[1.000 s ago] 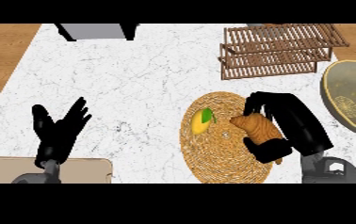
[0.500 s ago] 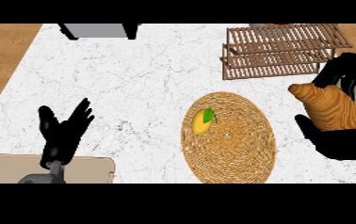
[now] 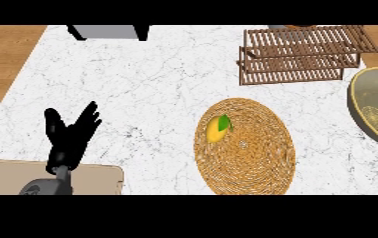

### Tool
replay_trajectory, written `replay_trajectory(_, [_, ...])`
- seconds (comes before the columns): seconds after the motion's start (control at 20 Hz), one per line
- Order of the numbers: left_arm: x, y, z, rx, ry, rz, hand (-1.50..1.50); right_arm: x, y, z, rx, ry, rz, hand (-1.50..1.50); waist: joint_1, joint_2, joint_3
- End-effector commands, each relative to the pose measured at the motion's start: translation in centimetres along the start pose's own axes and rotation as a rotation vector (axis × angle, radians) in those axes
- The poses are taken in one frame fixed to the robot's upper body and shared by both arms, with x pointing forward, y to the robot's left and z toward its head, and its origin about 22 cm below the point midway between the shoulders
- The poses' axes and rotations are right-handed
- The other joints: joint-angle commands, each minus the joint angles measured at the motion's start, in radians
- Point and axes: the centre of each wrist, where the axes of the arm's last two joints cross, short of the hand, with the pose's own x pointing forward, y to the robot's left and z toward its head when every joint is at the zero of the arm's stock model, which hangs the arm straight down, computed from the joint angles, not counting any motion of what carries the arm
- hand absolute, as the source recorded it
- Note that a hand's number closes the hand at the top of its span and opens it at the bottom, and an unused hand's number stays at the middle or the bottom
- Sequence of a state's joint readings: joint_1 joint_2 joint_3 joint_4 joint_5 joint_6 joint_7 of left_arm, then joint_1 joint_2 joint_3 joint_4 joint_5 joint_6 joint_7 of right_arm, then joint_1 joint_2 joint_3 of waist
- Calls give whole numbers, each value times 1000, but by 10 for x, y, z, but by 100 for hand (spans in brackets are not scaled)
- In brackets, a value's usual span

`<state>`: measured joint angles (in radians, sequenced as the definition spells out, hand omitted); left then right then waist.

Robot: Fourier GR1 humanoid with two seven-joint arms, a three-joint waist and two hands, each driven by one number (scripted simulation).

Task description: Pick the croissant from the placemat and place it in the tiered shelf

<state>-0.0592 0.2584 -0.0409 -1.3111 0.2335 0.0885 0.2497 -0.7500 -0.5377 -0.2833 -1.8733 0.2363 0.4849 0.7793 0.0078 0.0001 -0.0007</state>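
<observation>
Nearest the lower edge, at the left, the left hand rests over the white marble desk with its fingers straight and spread, grasping nothing; a tan board lies just beside its wrist. Right of centre sits the round woven placemat, and on its left part lies a yellow lemon with a green leaf. No croissant shows on the placemat or anywhere else in view, and the right hand is out of view too, so its state cannot be told. Farther back at the right stands the wooden tiered shelf, slatted and bearing nothing visible, its long axis running left to right. A large bowl cuts in at the right edge, between placemat and shelf. Judging by position, the shelf lies up and right, far from the left hand, so the delivery falls to the unseen right side.
</observation>
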Motion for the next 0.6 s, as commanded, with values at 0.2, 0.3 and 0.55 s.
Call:
replay_trajectory(0.2, [-1,11,8,0,-13,-8,0,-10,-46,-44,-34,12,-5,150,2,0,0])
replay_trajectory(0.3, [16,3,3,-26,12,-9,0,-11,-49,-69,-16,35,5,150,10,3,0])
replay_trajectory(0.55, [-1,2,4,-24,-8,11,0,-33,-39,-97,36,16,38,150,11,5,0])
